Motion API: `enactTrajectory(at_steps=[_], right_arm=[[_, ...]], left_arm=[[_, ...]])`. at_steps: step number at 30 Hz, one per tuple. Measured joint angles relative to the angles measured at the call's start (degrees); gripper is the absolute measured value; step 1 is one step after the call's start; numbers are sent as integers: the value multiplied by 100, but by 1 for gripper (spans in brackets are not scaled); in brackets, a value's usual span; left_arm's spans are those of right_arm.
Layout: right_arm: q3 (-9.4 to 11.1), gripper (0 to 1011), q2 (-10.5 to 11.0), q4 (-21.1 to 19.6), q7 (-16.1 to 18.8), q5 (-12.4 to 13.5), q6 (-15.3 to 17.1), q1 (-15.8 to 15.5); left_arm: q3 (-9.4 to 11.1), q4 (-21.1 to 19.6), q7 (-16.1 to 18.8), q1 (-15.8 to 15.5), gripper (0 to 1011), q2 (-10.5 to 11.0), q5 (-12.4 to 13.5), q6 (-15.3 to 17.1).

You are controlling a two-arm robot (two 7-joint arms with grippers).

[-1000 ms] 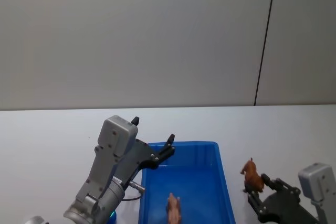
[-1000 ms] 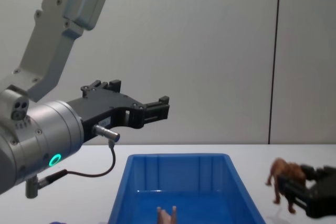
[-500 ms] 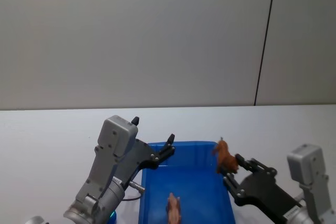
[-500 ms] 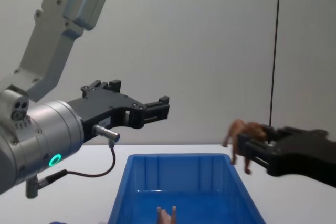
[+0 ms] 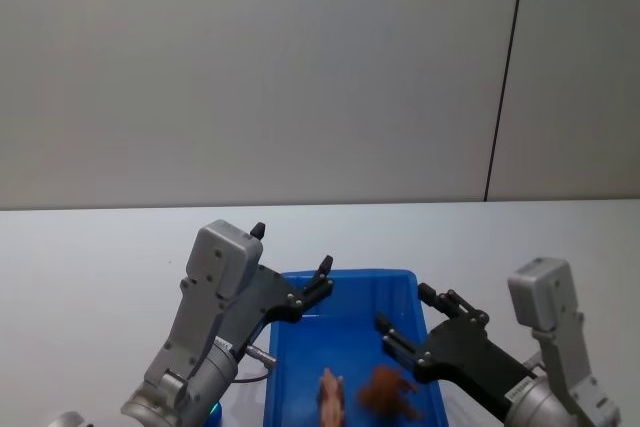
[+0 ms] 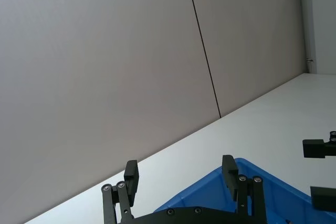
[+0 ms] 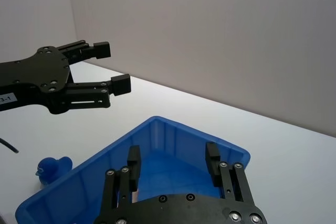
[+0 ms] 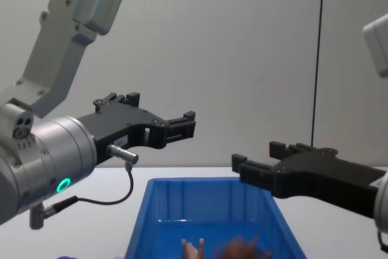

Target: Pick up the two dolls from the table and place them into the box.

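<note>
**A:** How far along is it?

**B:** The 2 dolls are in the box (image 5: pixel 360 274), which stands at the table's (image 5: pixel 100 267) near edge. The pink doll (image 5: pixel 330 397) lies mid-floor. The reddish-brown doll (image 5: pixel 390 394) is just beside it, toward the right wall.

**A:** And the grippers?

**B:** The right gripper (image 5: pixel 404 309) hangs over the box's right side, fingers apart, holding nothing. The left gripper (image 5: pixel 292 249) hovers above the box's far left corner, also spread and empty.

**A:** What's left?

**B:** I judge the placing done. Only drawing the 2 arms clear is left.
</note>
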Motion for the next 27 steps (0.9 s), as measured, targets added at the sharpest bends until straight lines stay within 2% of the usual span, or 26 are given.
enactTrajectory(at_steps=[2, 6, 11, 21, 27], right_arm=[[-6, 741, -23, 45, 5, -4, 33, 35], [-12, 886, -59, 121, -16, -18, 104, 94], [-2, 994, -63, 136, -134, -20, 148, 107], [99, 1001, 66, -82, -611, 46, 186, -82], [196, 1001, 215, -321, -1012, 157, 175, -317]], left_arm=[[0, 0, 0, 0, 1001, 0, 0, 0], [0, 0, 0, 0, 1001, 0, 0, 0], [0, 0, 0, 0, 1001, 0, 0, 0], [0, 0, 0, 0, 1001, 0, 0, 0], [0, 0, 0, 0, 1001, 0, 0, 0]])
